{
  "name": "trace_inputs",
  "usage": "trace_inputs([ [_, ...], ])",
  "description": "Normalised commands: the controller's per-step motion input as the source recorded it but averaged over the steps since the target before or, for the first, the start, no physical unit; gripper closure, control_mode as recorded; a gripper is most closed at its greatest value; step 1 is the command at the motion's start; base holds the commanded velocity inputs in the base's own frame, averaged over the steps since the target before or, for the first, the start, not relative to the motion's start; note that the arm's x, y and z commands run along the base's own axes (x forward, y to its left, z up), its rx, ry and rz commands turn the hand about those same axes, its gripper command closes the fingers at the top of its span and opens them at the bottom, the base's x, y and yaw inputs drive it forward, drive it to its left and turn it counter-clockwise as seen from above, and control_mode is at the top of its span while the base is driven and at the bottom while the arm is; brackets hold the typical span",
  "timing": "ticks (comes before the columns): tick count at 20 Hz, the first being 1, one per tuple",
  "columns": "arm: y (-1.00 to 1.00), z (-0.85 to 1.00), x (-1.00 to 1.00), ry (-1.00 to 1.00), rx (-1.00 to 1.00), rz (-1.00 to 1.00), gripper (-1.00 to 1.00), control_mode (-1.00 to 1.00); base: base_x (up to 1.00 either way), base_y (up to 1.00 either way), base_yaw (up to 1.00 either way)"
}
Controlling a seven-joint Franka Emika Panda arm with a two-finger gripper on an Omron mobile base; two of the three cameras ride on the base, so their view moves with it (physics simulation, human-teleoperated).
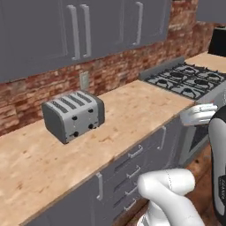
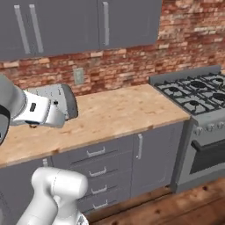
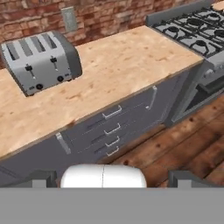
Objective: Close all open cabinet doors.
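Tool [image 3: 112, 177] held back from bench [image 3: 131, 61], above floor, grasping nothing; finger spread cannot be told. Toaster [image 1: 73, 115] near bench rear edge; stove [image 1: 187, 79] beyond bench right end. Doors [image 1: 75, 28] above bench, all flush, apparently shut. Judgement: search step; next move is finding an open door elsewhere.

Slate-grey cabinet doors [image 1: 88, 26], red-brown brick wall [image 1: 132, 66], pale wood-grain counter [image 1: 132, 106], silver toaster [image 1: 73, 115], black stove grates [image 1: 187, 79].

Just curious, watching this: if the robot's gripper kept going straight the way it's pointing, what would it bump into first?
Probably the grey drawers under the wooden counter, which sit mid hand view; depth is unclear.
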Motion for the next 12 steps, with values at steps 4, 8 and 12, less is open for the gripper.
trace_inputs([
  [4, 0.00, 0.00, 0.00, 0.00, 0.00, 0.00, -1.00, 1.00, 0.01, -0.24, -0.66],
  [8, 0.00, 0.00, 0.00, 0.00, 0.00, 0.00, -1.00, 1.00, 0.19, -0.17, -0.57],
  [12, 0.00, 0.00, 0.00, 0.00, 0.00, 0.00, -1.00, 1.00, 0.22, -0.23, -0.58],
])
